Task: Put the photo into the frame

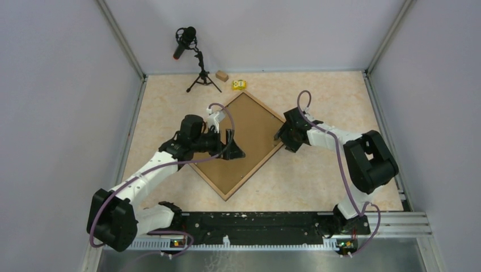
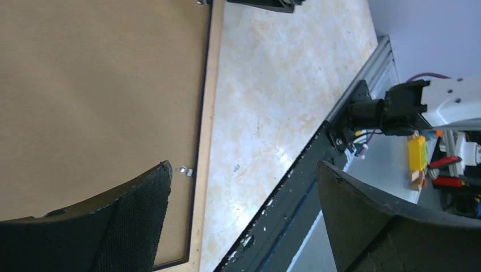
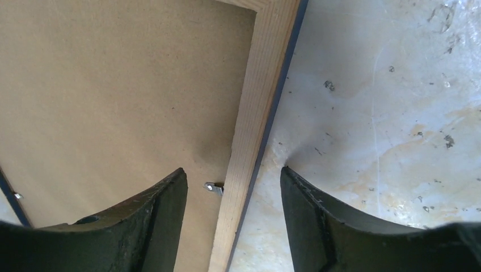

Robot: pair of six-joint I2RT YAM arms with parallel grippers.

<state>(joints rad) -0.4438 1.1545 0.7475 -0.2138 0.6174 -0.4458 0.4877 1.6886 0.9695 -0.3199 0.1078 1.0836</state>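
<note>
The left claw (image 2: pixel 243 170) hangs with its black fingers (image 2: pixel 136 221) spread wide, at 7 and 5 o'clock. Between them runs the frame (image 2: pixel 208 113), its rim light wood edged dark blue. Brown backing board (image 2: pixel 96 96) fills 9 to 11 o'clock, with a small metal clip (image 2: pixel 186 171) at its edge. The marbled desk (image 2: pixel 283 85) spreads toward 1 o'clock, bounded by a black rail (image 2: pixel 278 221). At 3 o'clock is possibly another arm's base (image 2: pixel 397 107).
</note>
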